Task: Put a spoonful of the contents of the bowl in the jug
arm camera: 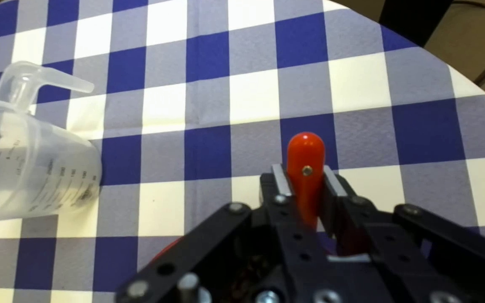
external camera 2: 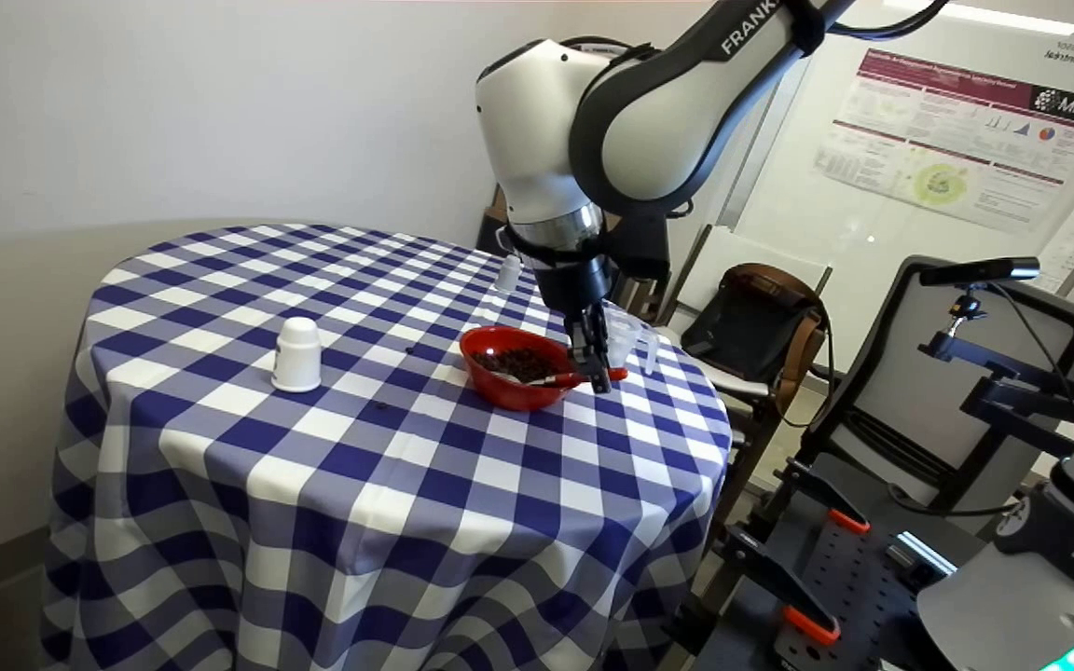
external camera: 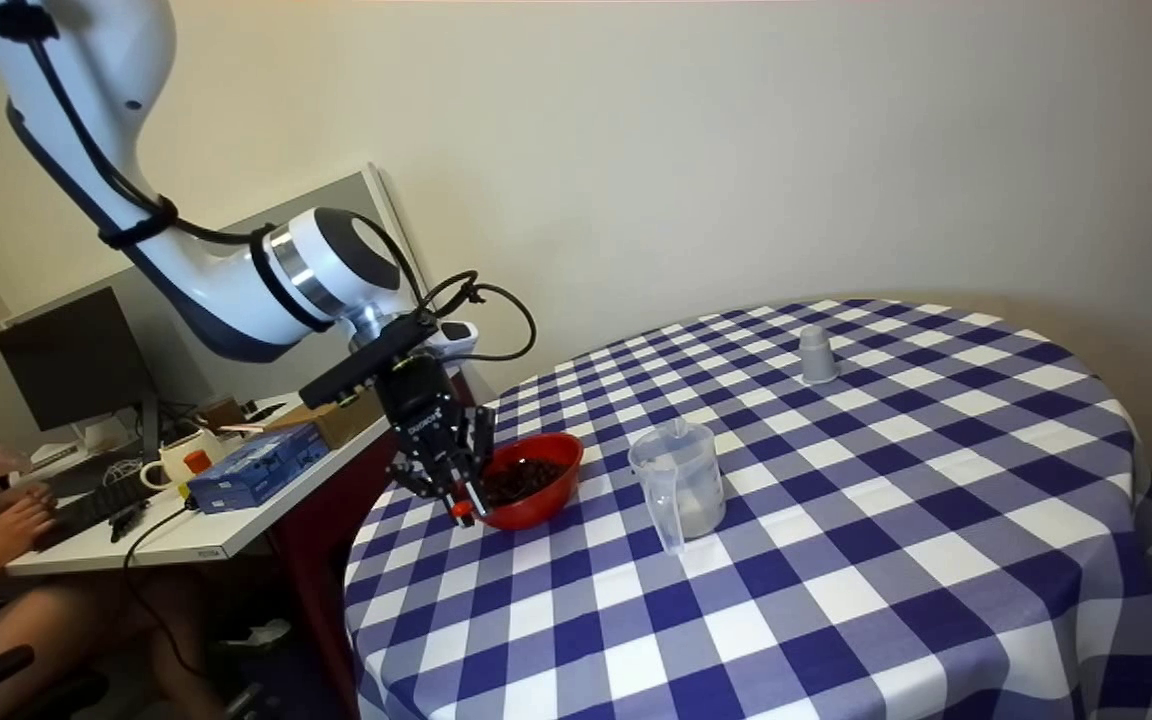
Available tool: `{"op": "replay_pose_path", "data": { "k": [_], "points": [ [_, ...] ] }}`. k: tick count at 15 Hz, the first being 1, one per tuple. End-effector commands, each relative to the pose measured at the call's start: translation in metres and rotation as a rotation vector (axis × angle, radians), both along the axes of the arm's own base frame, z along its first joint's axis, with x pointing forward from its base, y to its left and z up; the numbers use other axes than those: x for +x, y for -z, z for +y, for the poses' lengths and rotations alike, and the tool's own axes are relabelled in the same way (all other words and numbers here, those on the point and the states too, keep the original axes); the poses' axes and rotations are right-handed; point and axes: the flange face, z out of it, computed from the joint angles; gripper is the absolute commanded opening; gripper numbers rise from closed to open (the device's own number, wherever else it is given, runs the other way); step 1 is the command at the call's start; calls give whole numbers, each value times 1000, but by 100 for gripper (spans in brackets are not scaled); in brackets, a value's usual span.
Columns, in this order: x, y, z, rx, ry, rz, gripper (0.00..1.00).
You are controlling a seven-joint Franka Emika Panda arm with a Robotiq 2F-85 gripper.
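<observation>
Progress: the work stands, in my judgement, at the scooping step. The spoon is held, its head inside the bowl at the contents; whether it carries a load cannot be told. No dark matter shows in the visible part of the jug, so the transfer appears outstanding: lift, carry across, tip out. Bowl and jug stand on the tabletop, near each other but apart.

Pose: the arm reaches down from above. Its end effector points downward at the bowl's rim; contact with that rim could not be established. It is clamped on the spoon's red handle, the handle's end projecting past the grip. In an exterior view the spoon lies nearly level over the rim.
</observation>
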Motion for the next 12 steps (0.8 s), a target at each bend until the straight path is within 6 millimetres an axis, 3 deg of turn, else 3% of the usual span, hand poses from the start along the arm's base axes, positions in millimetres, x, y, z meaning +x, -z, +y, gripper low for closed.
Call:
{"op": "replay_pose_path", "data": {
  "k": [1,7,12],
  "points": [
    [3,-12,1,87,18,10,11],
    [7,-28,0,146,84,-14,11],
    [12,-38,-12,166,146,-41,11]
  ]
}}
